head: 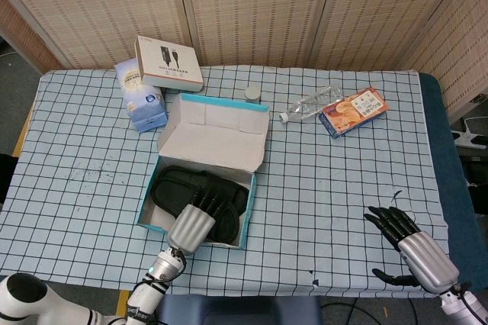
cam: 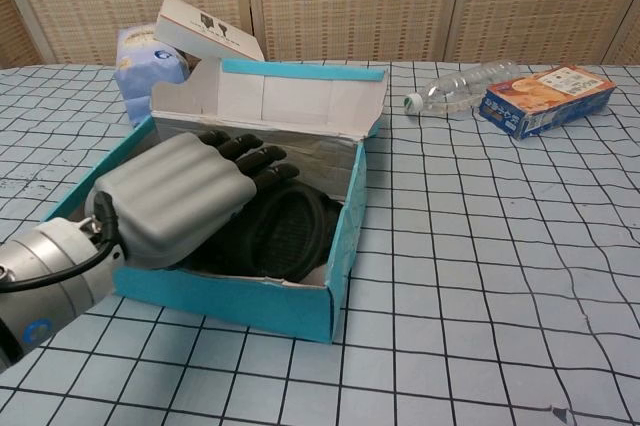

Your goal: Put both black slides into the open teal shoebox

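left hand (head: 195, 223) fingers curled over black slides (head: 179, 187), grip unclear | teal shoebox (head: 245, 214) worktop centre | right hand (head: 408, 247) 4 o'clock, fingers spread, empty

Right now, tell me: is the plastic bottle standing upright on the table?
No. In the head view the plastic bottle lies on its side on the checked cloth, beside the orange snack box.

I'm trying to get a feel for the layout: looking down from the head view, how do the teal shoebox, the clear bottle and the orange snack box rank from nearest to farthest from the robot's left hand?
1. Teal shoebox: the left hand reaches into it.
2. Clear bottle: farther back, to the right.
3. Orange snack box: just right of the bottle, farthest.
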Tool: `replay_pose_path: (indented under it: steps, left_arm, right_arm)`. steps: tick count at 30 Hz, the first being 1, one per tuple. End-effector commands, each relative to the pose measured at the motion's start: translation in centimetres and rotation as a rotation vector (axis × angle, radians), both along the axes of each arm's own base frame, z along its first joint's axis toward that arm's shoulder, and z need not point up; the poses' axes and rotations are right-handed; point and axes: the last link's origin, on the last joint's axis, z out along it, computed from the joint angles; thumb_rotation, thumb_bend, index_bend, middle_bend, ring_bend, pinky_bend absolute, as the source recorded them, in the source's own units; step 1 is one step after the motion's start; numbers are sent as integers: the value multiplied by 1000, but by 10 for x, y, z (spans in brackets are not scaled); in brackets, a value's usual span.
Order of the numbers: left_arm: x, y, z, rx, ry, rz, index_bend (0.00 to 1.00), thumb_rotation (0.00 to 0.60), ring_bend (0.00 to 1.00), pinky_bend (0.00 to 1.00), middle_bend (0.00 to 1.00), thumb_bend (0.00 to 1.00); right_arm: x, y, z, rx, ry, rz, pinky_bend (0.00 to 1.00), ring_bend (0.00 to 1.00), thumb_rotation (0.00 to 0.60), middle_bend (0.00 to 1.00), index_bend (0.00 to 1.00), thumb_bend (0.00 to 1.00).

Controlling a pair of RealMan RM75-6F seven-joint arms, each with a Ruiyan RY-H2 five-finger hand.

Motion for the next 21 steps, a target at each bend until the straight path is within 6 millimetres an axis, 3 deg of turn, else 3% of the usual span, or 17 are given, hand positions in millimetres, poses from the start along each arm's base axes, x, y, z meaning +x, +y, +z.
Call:
replay_pose_path:
  steps: [1, 7, 11, 21]
  left_arm:
    - [0, -5, 4, -45, -15, -1, 0, 600, 0, 150, 0, 502]
    - [4, -6, 13, -106, 36, 42, 0, 586, 0, 111, 0, 567]
    - [11, -3, 23, -122, 57, 101, 0, 600, 0, 93, 0, 459]
    - [16, 1, 37, -93, 6, 87, 0, 600, 0, 96, 0, 393]
  right_arm:
    - [0, 0, -1, 2, 1, 0, 0, 0, 528, 0, 0, 138]
    - [1, 0, -2, 5, 5, 1, 0, 0, 527, 0, 0, 139]
    - [1, 0, -3, 7, 7, 1, 0, 0, 527, 0, 0, 139]
    - [1, -2, -6, 15, 17, 3, 0, 0, 527, 0, 0, 138]
